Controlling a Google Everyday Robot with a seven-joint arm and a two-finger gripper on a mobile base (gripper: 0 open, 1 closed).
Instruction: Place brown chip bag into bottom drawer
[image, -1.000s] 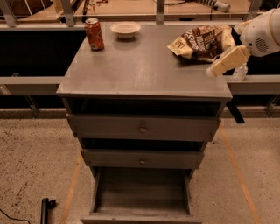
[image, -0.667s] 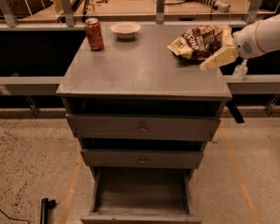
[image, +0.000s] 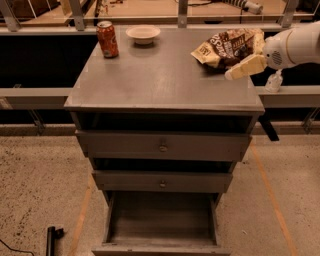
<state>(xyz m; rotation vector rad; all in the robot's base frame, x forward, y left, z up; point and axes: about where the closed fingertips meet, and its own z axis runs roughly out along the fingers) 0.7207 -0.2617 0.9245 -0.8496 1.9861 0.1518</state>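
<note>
The brown chip bag (image: 226, 46) lies crinkled on the cabinet top at the back right, with white lettering showing. My gripper (image: 244, 65) reaches in from the right on a white arm and sits at the bag's near right edge, low over the cabinet top. The bag rests on the surface. The bottom drawer (image: 162, 220) is pulled out at the foot of the cabinet, and its bare grey floor is in view with nothing in it.
An orange soda can (image: 107, 39) and a small white bowl (image: 143, 33) stand at the back left of the grey cabinet top (image: 160, 85). Two shut drawer fronts with round knobs (image: 163, 147) sit above the open drawer. Railings run behind and beside the cabinet.
My gripper has moved left and slightly back, from beside the cabinet's right edge to the near right edge of the chip bag. The bag, can and bowl have not moved.
</note>
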